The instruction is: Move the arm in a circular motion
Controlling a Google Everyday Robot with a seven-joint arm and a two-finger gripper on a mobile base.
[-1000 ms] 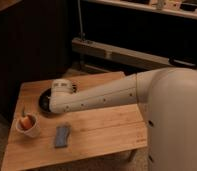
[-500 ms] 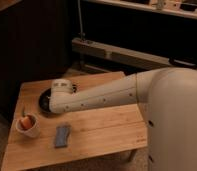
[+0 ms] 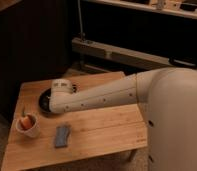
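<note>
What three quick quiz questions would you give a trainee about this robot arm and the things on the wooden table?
1. True or false: the arm stretches over the wooden table from the picture's right side.
2. Which thing holds something orange? A) the white cup B) the grey-blue pad C) the dark round thing
3. Where is the gripper?
Key: 1 true. 2 A. 3 Not in view: the arm's rounded end sits above the dark round thing and hides whatever lies past it.
</note>
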